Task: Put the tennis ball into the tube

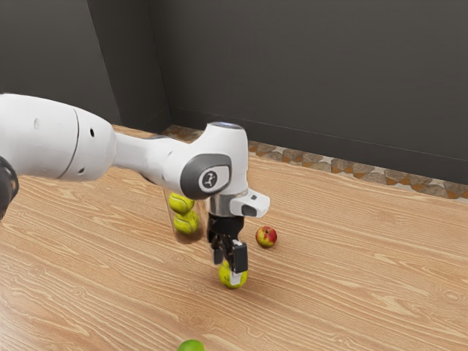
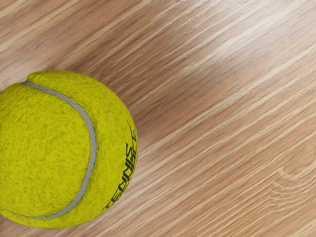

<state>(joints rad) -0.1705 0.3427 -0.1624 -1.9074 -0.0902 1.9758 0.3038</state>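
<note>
The gripper (image 1: 228, 268) points down over a yellow tennis ball (image 1: 224, 281) on the table, its two fingers standing apart. One finger crosses the ball's front; the far fingertip is hidden, so contact on both sides is not visible. In the wrist view the tennis ball (image 2: 54, 148) is large and close under the hand, with a grey seam and dark lettering. Behind the gripper, toward the exterior view's left, a transparent tube (image 1: 174, 225) stands on the table and holds two tennis balls (image 1: 186, 222), one above the other. The arm partly covers the tube's upper part.
A red and yellow apple (image 1: 266, 236) lies just beyond the gripper, toward the exterior view's right. Something round and green (image 1: 191, 346) sits at that view's lower edge. The wooden table (image 1: 351, 270) reaches back toward a dark wall.
</note>
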